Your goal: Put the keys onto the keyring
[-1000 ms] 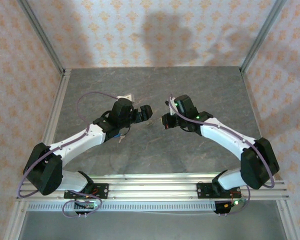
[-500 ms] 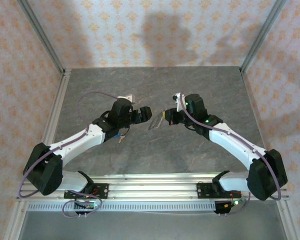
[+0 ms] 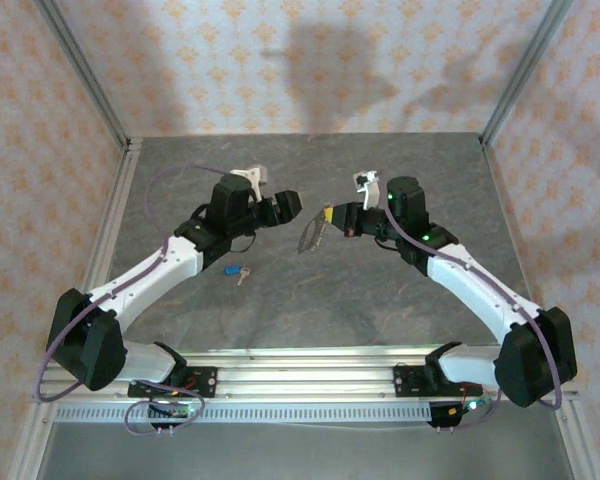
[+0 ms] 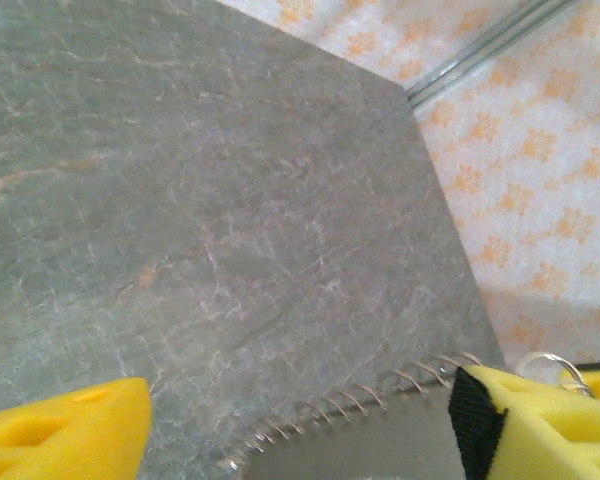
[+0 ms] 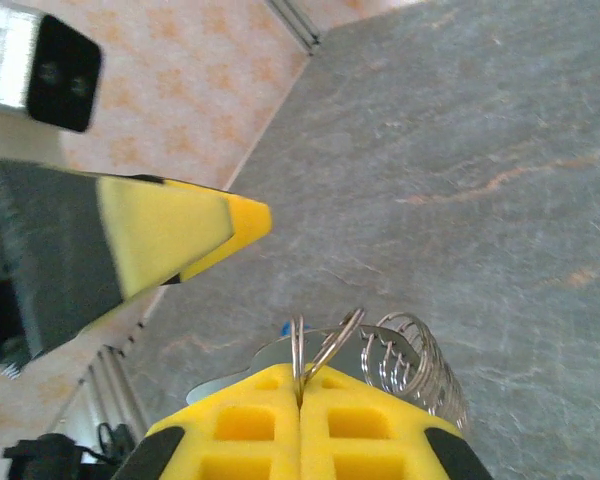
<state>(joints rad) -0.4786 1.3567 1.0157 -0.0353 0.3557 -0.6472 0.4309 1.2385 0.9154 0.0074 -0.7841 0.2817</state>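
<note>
We are watching the right gripper (image 3: 330,216) clenching the keyring (image 3: 311,235) above the middle of the table (image 3: 380,300). The left gripper (image 3: 292,204) is hovering just left of it, jaws apart, gripping nothing. The blue key (image 3: 232,269) is lying on the table nearer and further left, so the threading is not yet begun.

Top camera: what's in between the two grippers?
The keyring, pinched by the right gripper, hangs between it and the left gripper; the top view shows it.

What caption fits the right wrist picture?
Right claw pinches the keyring over the gray table, left claw nearby.
</note>
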